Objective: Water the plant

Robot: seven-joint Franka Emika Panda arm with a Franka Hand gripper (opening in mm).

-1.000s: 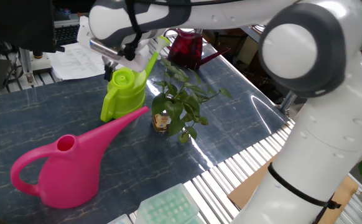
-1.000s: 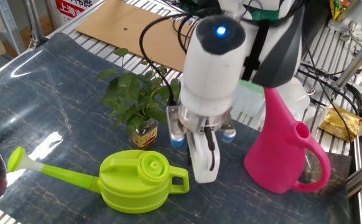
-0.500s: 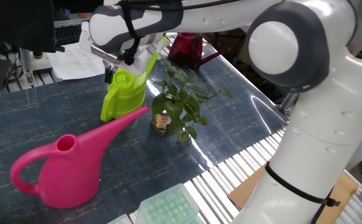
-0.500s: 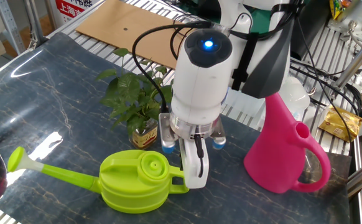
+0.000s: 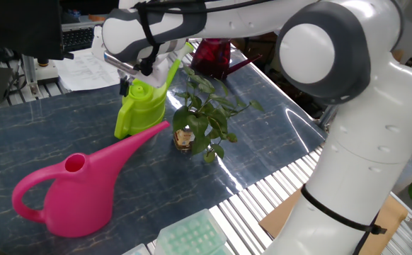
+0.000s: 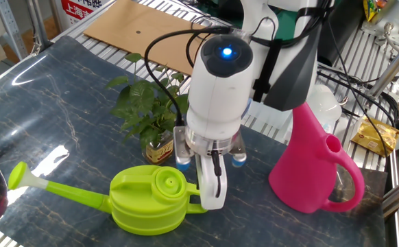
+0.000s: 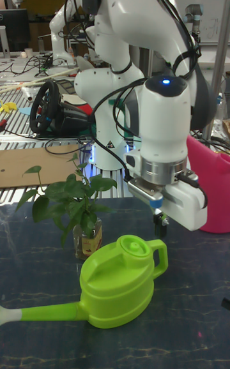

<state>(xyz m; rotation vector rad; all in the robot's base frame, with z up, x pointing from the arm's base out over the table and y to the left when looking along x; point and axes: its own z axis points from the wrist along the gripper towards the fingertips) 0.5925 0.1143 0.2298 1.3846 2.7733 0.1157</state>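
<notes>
1. Over the last second the gripper [image 6: 211, 195] slid sideways and down, from beside the green watering can's [image 6: 148, 200] handle [image 6: 198, 199] to right at it. The can had not moved.
2. Reading: this was the approach to a grasp on the handle, so pouring was still some way off.
3. Fingers: one white finger [image 7: 185, 206] sat against the handle loop (the second, a dark one, showed beside it). I could not tell how wide they stood, but nothing as thick as the handle was clamped.
4. The plant [image 6: 149, 108] stood upright in its small brown jar [image 6: 158, 149], just beyond the fingers, across the can's body from them; the can's spout pointed away from it.
5. The pink watering can [image 6: 314, 168] stood on the fingers' other side, apart.
6. Writing: the jar bore a label, too small to read.
</notes>
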